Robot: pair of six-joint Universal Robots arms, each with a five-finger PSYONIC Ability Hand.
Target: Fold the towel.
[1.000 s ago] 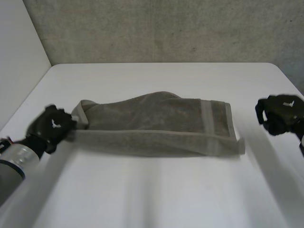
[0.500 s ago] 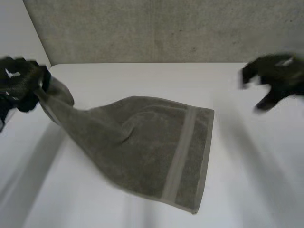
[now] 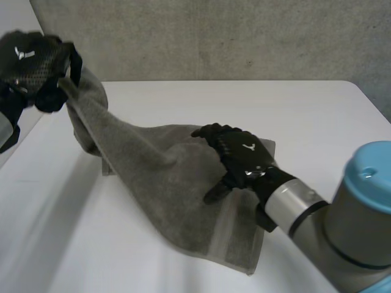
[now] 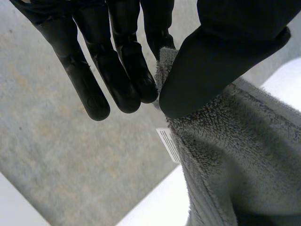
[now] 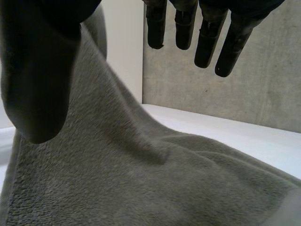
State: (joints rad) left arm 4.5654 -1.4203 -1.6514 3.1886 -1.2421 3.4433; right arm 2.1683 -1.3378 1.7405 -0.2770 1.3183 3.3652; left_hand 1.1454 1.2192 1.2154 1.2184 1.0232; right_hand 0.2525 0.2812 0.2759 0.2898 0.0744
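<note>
A grey-green towel (image 3: 165,183) hangs slanting from my left hand (image 3: 33,61) down to the white table (image 3: 317,110), where its striped end lies flat. The left hand is raised at the far left, its straight fingers and thumb (image 4: 221,52) pinching the towel's (image 4: 235,160) corner by a white label (image 4: 168,143). My right hand (image 3: 241,155) hovers low over the flat part of the towel near its middle, fingers spread and open. In the right wrist view its thumb (image 5: 37,70) and fingers stand apart above the towel (image 5: 141,179), holding nothing.
A grey concrete wall (image 3: 214,36) runs along the table's far edge. The table's left edge lies below the raised left hand. My right arm (image 3: 342,226) reaches in from the near right, over the towel's striped end.
The left hand has lifted the towel's corner up and leftward, dragging the towel into a slant. The right hand has swung in from the right to above the towel and opened.
</note>
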